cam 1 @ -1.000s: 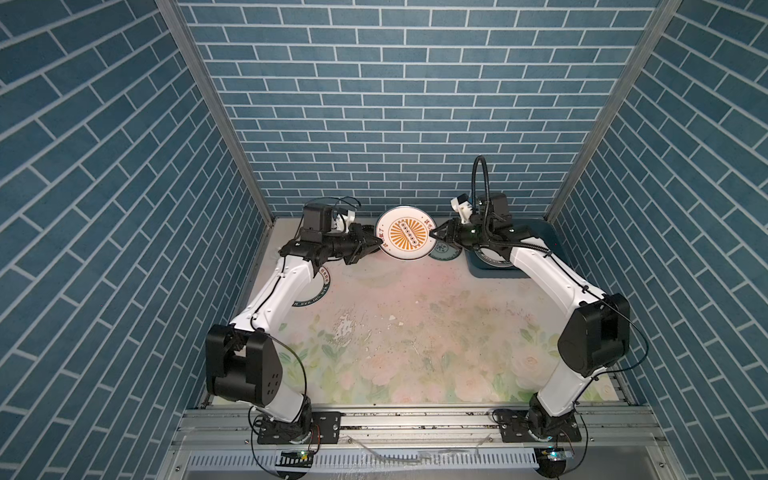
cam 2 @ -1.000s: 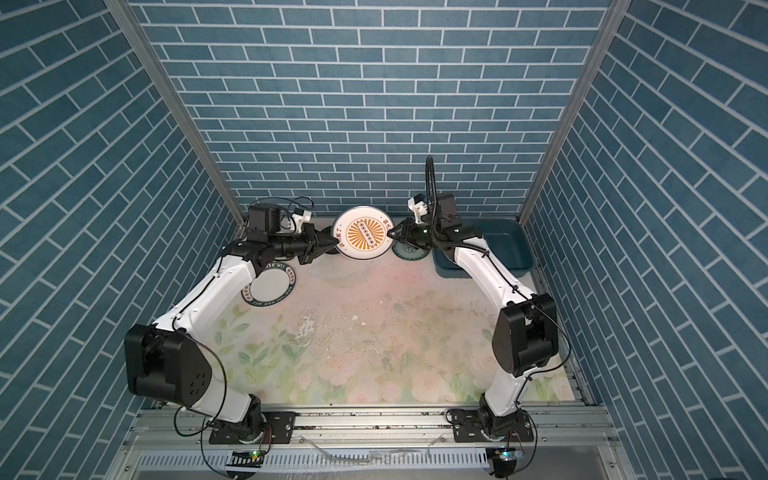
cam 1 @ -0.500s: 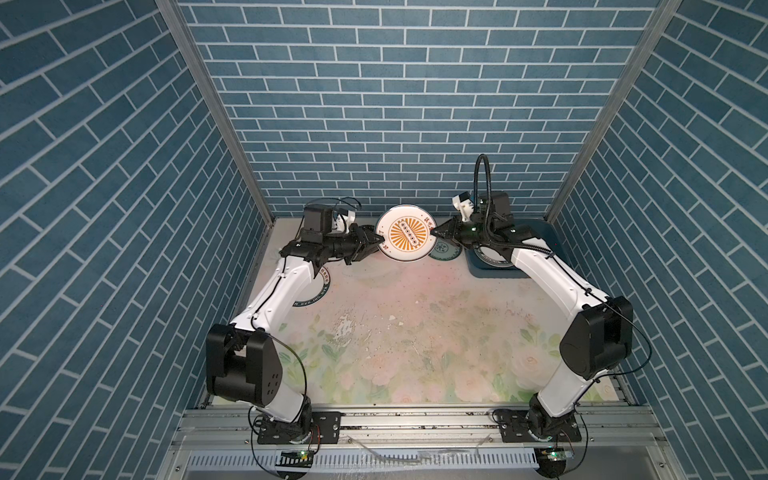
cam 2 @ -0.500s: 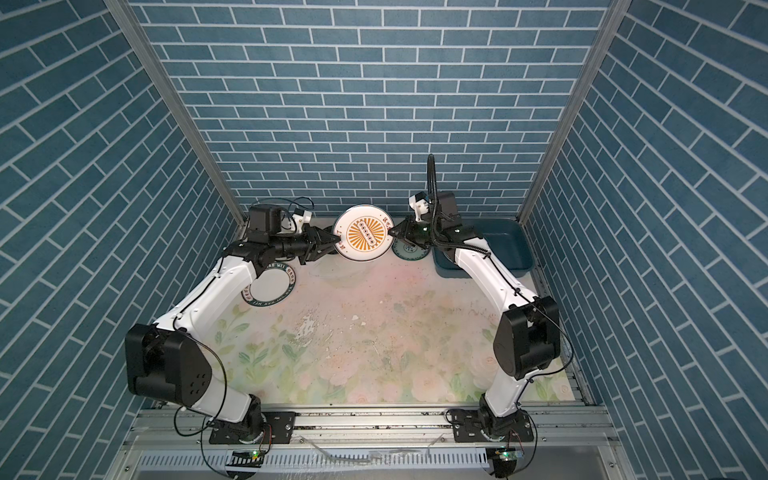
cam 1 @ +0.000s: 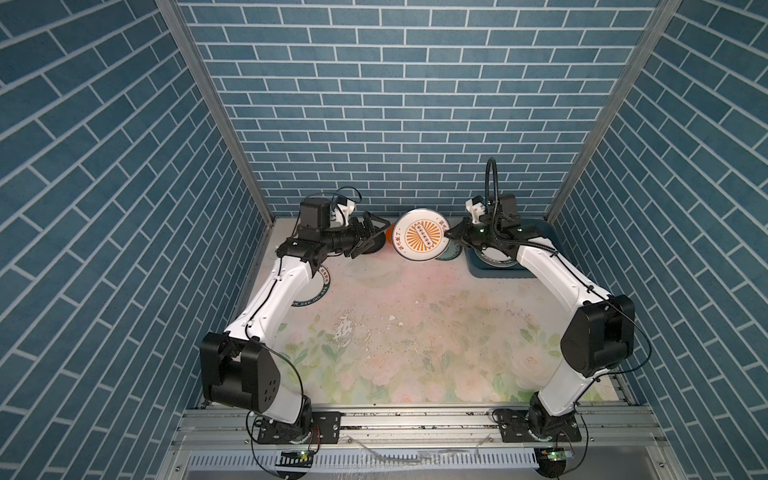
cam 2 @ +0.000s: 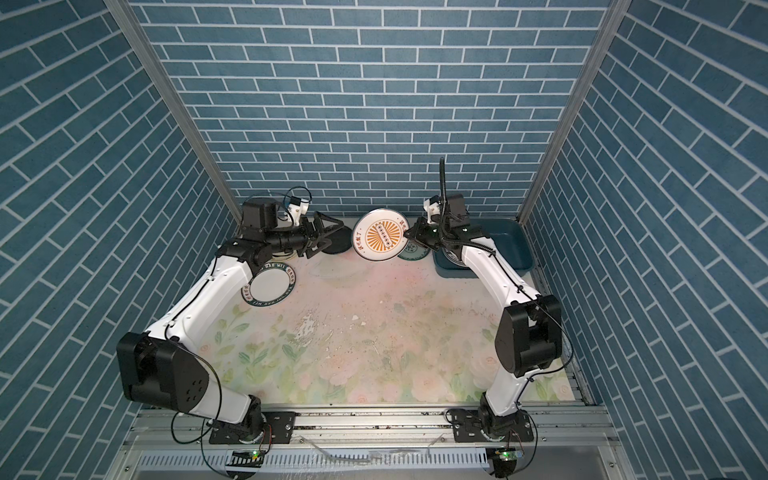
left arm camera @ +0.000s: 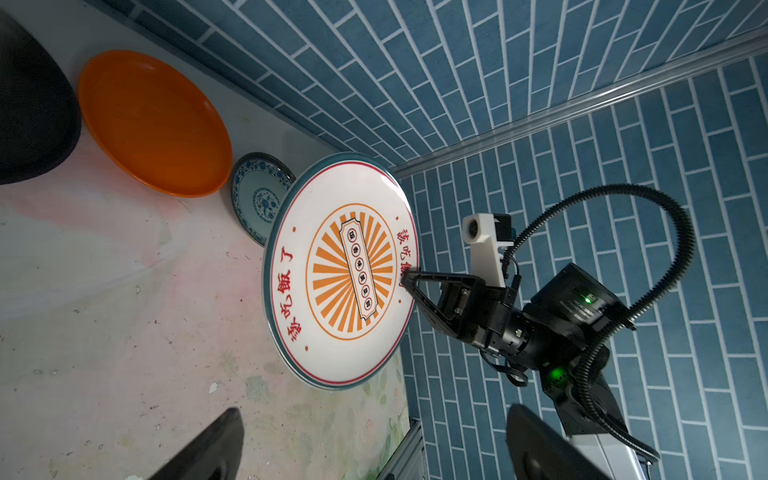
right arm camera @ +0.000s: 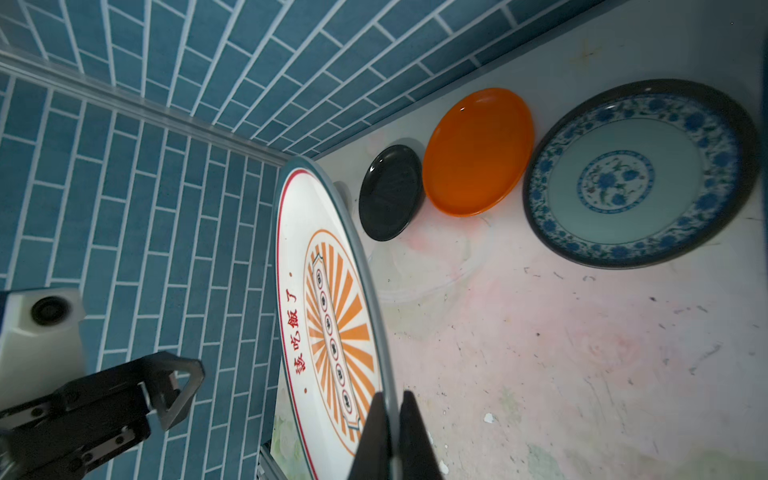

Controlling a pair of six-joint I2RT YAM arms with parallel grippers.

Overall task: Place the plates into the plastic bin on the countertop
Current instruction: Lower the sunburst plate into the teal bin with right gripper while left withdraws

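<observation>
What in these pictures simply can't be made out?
- Plate in the plastic bin: both top views, right arm covers most.
- Lettered plate: a top view, left arm hides half.
- Black plate: left wrist view, cut by the edge.
- Orange plate: a top view, sliver behind the sunburst plate.

My left gripper has its jaws wide, with a clear gap to the upright sunburst plate that my right gripper pinches by the rim; that plate stands like a wall between my two grippers. Back edge is tight: black plate, orange plate and teal-patterned plate lie in a row along the back wall, the plastic bin fills the right back corner with my right arm over part of it, and a lettered plate lies under my left forearm. Middle and front of the countertop are bare, open to pass.
</observation>
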